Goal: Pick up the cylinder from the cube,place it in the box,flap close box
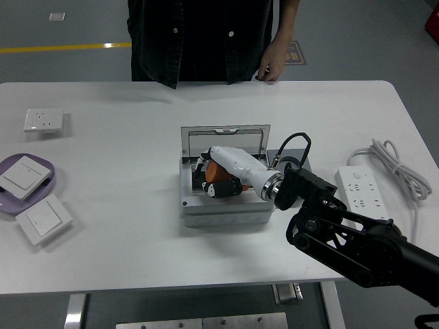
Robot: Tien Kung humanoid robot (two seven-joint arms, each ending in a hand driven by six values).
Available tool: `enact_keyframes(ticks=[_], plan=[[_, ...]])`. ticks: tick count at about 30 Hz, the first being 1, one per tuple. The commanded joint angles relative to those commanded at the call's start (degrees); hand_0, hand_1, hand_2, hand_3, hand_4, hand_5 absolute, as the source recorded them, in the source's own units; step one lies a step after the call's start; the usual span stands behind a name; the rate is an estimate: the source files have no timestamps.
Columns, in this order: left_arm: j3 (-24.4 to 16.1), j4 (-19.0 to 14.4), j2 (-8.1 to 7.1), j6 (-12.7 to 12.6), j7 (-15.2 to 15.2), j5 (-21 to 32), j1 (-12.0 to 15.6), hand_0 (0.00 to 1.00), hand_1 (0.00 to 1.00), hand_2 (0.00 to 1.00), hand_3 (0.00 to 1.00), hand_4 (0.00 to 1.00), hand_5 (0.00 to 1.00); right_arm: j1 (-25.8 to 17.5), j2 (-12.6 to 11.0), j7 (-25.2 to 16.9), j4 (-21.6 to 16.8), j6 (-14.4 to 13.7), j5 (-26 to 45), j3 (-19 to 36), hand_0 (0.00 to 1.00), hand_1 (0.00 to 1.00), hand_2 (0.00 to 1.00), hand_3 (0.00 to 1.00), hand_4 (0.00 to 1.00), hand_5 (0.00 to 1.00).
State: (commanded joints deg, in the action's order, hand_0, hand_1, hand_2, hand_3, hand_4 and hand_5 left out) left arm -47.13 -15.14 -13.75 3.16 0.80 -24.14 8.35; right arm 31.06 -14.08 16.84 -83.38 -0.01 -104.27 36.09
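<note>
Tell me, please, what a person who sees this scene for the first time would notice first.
The eye goes first to the right hand, white against its black arm, holding an orange cylinder down inside the open grey box at the table's middle, with the lid standing up behind. Next comes the person in dark clothes at the far edge, one hand touching the table. A purple plate with white switches lies at the left.

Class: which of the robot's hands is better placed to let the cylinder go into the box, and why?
The right hand: it already grips the orange cylinder low inside the open box. No left hand is in view.
</note>
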Motion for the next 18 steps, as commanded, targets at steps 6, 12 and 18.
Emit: enact_keyframes(ticks=[6, 12, 18], plan=[[-0.14, -0.03, 0.08, 0.01, 0.01, -0.15, -0.06, 0.614, 0.625, 0.620, 0.640, 0.706, 0.171, 0.15, -0.11, 1.45, -0.99, 1.35, -9.34, 0.19, 0.278, 0.282, 0.341, 0.325, 0.002, 0.002], [-0.16, -0.03, 0.12, 0.00, 0.01, -0.19, -0.08, 0.614, 0.625, 0.619, 0.639, 0.707, 0.170, 0.18, -0.15, 1.18, -1.23, 1.19, -11.63, 0.11, 0.638, 0.620, 0.597, 0.644, 0.527, 0.002], [-0.26, -0.03, 0.12, 0.01, 0.02, -0.28, -0.11, 0.614, 0.625, 0.619, 0.640, 0.707, 0.171, 0.06, -0.15, 1.08, -0.12, 2.45, -11.19, 0.09, 0.708, 0.646, 0.633, 0.671, 0.449, 0.137]])
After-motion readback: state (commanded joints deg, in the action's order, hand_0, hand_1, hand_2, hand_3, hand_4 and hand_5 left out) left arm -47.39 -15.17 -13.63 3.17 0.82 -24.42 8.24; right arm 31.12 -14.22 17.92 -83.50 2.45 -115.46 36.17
